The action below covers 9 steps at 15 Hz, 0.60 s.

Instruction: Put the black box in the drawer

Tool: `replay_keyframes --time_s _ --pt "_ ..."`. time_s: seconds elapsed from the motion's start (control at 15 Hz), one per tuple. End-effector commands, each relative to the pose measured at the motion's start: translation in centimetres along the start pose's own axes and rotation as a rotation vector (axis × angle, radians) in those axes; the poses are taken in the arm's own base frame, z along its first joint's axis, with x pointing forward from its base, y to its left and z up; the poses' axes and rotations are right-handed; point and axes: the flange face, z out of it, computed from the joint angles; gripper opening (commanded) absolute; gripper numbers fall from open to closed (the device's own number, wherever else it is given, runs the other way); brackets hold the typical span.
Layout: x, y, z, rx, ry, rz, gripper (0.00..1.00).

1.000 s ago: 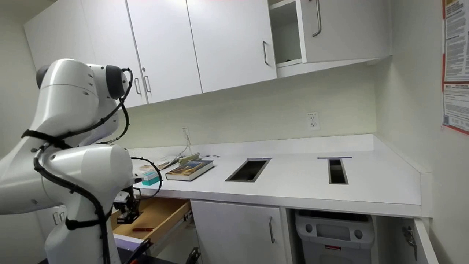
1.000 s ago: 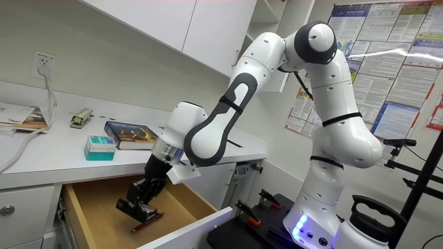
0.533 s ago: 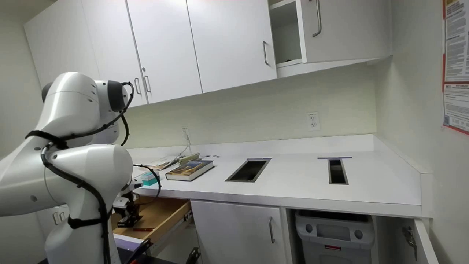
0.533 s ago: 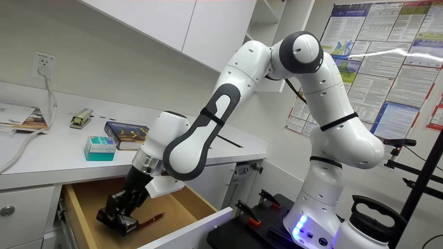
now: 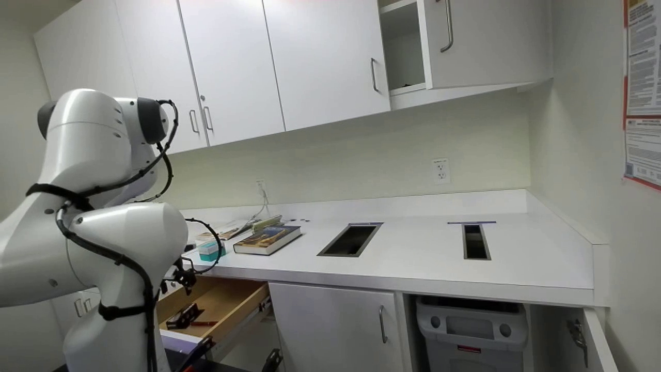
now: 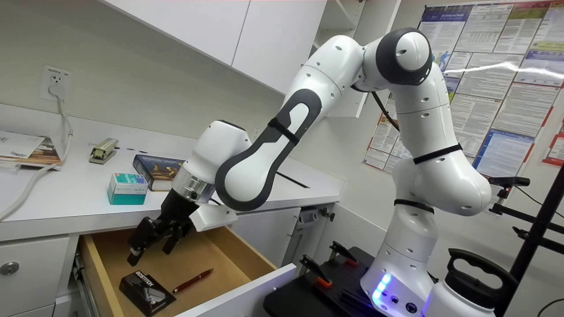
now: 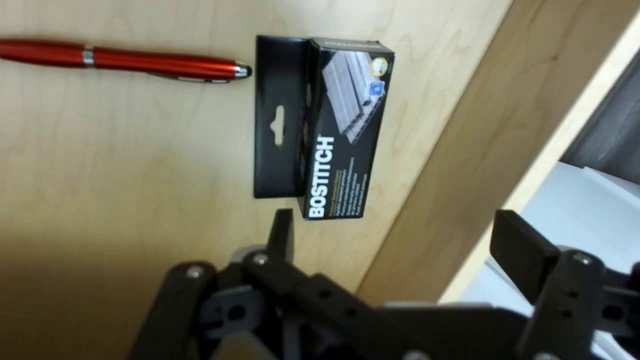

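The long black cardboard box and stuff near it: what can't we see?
Tan wooden drawer: one front corner cut off by the bottom edge in an exterior view.
Long black cardboard box: underside hidden in every view by the drawer beneath.
Its round yellow badge: marks too small in the wrist view.
Shiny red pen: one end cut off by the wrist view's left edge.

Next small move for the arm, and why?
Probably raise the hand clear of the drawer, keeping the jaws open. The black box already lies on the drawer floor beside the red pen, and the hand is spread wide and apart from the box, so a re-grip looks unnecessary.
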Motion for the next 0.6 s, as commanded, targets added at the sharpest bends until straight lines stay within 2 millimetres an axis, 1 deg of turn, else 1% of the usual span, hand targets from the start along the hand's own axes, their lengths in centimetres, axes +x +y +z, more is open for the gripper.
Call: replay_keyframes --time_s 0.0,0.2,0.33,0.53 --pt "-1.5 -0.6 -5.9 0.018 -0.045 -0.035 1.0" --pt "-2.2 -0.4 -9.5 -0.002 -0.106 -0.025 1.0" --pt "-2.3 0.1 -11.3 -0.031 -0.15 -0.014 1.0" --pt "-2.0 1.0 -13.4 -0.062 -0.197 -0.009 1.0"
